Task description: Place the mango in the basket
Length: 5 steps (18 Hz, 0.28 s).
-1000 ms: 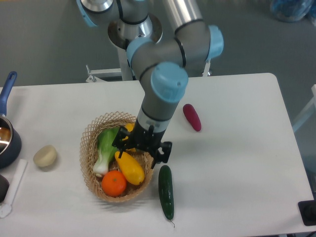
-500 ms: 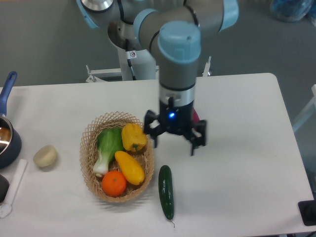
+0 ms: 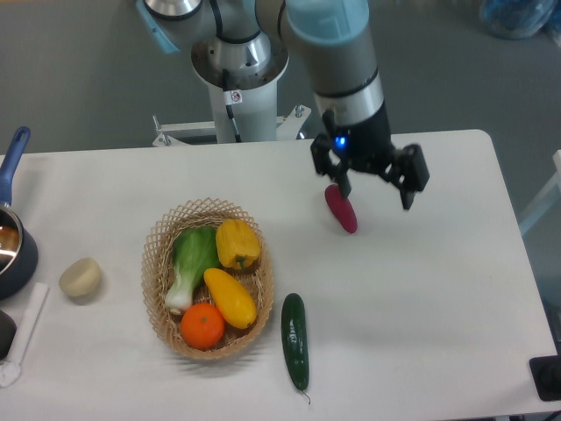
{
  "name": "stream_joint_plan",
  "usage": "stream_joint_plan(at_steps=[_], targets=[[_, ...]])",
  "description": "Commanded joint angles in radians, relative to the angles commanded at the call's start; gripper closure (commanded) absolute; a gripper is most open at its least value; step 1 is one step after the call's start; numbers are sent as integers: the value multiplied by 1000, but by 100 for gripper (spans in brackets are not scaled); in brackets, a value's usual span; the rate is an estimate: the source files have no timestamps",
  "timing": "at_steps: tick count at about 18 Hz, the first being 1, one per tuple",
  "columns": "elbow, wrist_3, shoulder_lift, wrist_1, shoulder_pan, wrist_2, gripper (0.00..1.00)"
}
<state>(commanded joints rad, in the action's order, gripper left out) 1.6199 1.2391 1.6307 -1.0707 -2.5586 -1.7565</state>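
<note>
I see the mango point(image 3: 230, 298) lying in the basket point(image 3: 158, 254), at its 4 o'clock side. My gripper point(image 3: 375, 188) hangs open and empty, out at the basket's 2 o'clock.

A single fixed camera looks down steeply from above the table's near edge, facing the robot's pedestal point(image 3: 238, 66) at the far side. It stands far enough back to take in nearly the whole white table point(image 3: 421, 289), from the blue-handled pot point(image 3: 12, 241) cut off at the left edge to the table's right corner. The wicker basket point(image 3: 162, 254) sits left of centre, and the arm enters from the top, its upper links cropped. A dark object point(image 3: 550, 377) at the lower right corner is too cropped to identify. Grey floor fills the background.
</note>
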Motion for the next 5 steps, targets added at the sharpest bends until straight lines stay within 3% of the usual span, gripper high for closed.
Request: stream_joint_plan(at_steps=[5], targets=[[9,26,-8,2,-8,3,0]])
